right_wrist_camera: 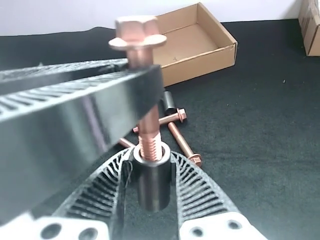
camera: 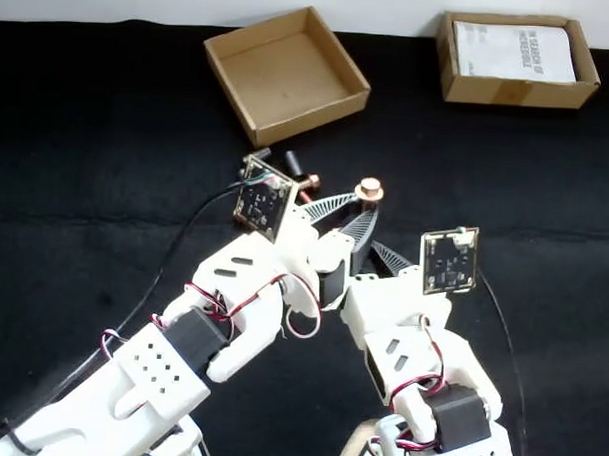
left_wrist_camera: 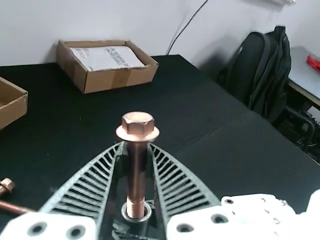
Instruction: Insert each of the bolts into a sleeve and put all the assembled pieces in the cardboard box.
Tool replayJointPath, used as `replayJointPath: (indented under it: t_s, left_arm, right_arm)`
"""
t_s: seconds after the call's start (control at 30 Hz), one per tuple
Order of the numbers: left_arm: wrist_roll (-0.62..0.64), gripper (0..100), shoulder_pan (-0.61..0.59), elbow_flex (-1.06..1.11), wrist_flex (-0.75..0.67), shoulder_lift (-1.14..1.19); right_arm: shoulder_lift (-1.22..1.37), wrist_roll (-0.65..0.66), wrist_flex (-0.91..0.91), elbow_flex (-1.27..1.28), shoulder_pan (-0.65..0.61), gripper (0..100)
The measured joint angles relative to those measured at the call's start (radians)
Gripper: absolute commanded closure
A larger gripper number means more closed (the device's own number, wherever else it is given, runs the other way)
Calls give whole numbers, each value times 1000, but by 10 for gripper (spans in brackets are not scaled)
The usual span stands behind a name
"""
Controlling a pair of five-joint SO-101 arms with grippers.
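A copper bolt (left_wrist_camera: 136, 165) stands upright between the fingers of my left gripper (left_wrist_camera: 136, 146), which is shut on its shank just under the hex head. The threaded tip sits in the mouth of a dark sleeve (right_wrist_camera: 152, 186). My right gripper (right_wrist_camera: 150, 157) is shut on that sleeve from both sides. In the high view the bolt's head (camera: 369, 190) shows above the two grippers, which meet mid-table in front of the empty cardboard box (camera: 285, 72). Three loose bolts (right_wrist_camera: 181, 142) and two more dark sleeves (right_wrist_camera: 170, 100) lie on the black cloth between the grippers and the box.
A second cardboard box (camera: 515, 60) with a printed sheet inside stands at the back right. A dark backpack (left_wrist_camera: 260, 75) sits on a chair beyond the table's edge. Black cloth covers the table (camera: 106, 181).
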Motion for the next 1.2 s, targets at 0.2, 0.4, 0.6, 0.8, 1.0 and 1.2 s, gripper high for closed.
replayJointPath:
  t_s: [0.2,0.4,0.6,0.8,1.0,1.2]
  left_arm:
    - [-61,986,37,0,60,-2]
    - [-158,930,86,-34,178,-11]
    - [-167,720,107,-84,315,-14]
    - [-169,713,87,-115,405,-14]
    - [-169,716,11,-149,477,-11]
    - [-169,716,-11,-322,733,-8]
  right_arm:
    - [0,0,0,0,20,991]
    - [0,2,2,2,18,991]
    - [0,2,2,5,18,991]
    - [-2,2,5,6,18,991]
    - [0,2,3,6,18,991]
    - [0,2,2,5,18,991]
